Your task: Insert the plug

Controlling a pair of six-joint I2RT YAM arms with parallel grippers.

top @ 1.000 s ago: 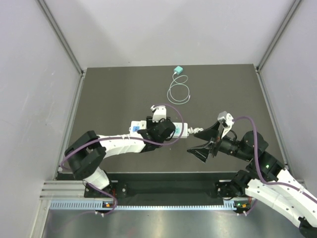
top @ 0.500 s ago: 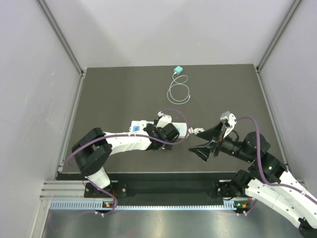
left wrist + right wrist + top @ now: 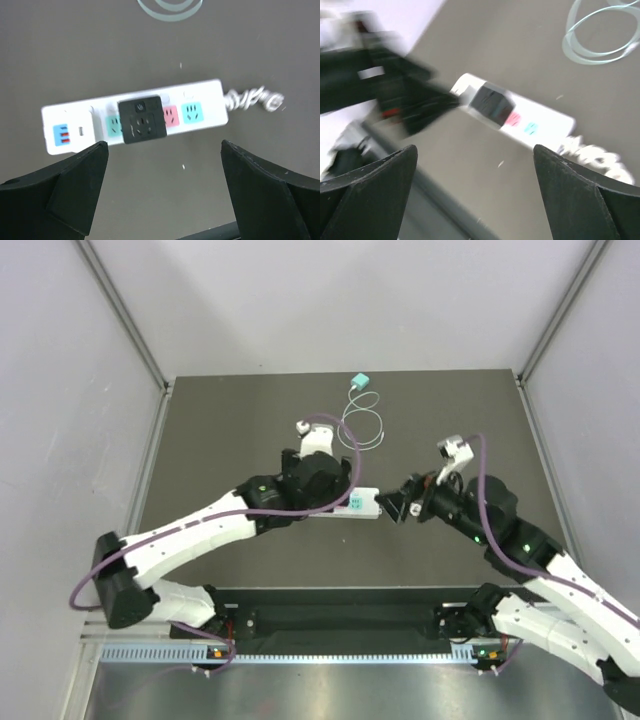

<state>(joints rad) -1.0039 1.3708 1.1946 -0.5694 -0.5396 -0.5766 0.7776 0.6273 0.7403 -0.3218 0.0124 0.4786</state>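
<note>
- Left gripper (image 3: 164, 165) stands wide with nothing between its fingers. A second ago it was down on the power strip (image 3: 205, 95) and half closed; since then it has opened fully and lifted clear.
- Just ahead of its fingertips, between them in the wrist view, the black plug (image 3: 143, 120) sits flat in the white strip over the middle sockets, and no finger touches it.
- The strip lies crosswise ahead of this gripper on the dark table (image 3: 260, 45), its blue-marked end toward the left finger and its braided cord (image 3: 252, 97) trailing past the right finger.
- Right gripper (image 3: 475, 155), also wide and empty, has swung in toward the cord end of the strip; its own view is blurred, so contact cannot be told.
- Letting go and backing off suggests the insertion is done. The plug looks seated, though its depth cannot be confirmed from above.
- Beyond the strip, well apart from both grippers, lie a coiled cable (image 3: 360, 427) and a teal block (image 3: 360, 381).
</note>
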